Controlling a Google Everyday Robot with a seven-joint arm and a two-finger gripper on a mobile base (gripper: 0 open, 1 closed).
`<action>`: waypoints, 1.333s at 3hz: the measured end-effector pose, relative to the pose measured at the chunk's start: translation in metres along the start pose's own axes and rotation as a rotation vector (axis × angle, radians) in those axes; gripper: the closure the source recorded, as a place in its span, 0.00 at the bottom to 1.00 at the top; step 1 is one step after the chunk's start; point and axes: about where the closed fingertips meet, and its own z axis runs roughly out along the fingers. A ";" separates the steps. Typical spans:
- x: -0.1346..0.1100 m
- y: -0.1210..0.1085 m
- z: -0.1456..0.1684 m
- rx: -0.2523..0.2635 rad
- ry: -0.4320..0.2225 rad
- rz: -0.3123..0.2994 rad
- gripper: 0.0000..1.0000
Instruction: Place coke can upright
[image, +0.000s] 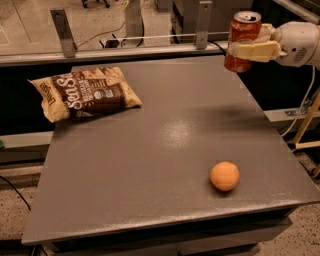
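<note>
The hand (248, 50) comes in from beyond the desk's right edge, and the arm behind it is cut off by the side of the view. One pale finger (256, 50) lies across the front of the coke can (243, 29). The other finger is partly hidden behind the can, but part of it shows at the can's right. The hand is clamped on the can and holds it upright, silver top up, in the air over the desk's far right corner. The lettering on the can cannot be read.

The desk (150, 165) is a grey slab, and its near left corner is in view just above the bottom of the picture. A brown chip bag (85, 95) lies flat at the desk's far left, with its outer end just past the left edge. An orange ball (224, 175) sits near the desk's front right, apart from both edges. The desk's middle, its far right part and its near left part are bare. A metal rail (125, 50) runs just behind the desk's far edge.
</note>
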 end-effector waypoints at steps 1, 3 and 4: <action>0.040 0.013 0.027 0.001 0.028 -0.030 1.00; 0.070 0.017 0.024 0.017 0.046 0.035 1.00; 0.099 0.020 0.010 0.062 0.047 0.086 0.82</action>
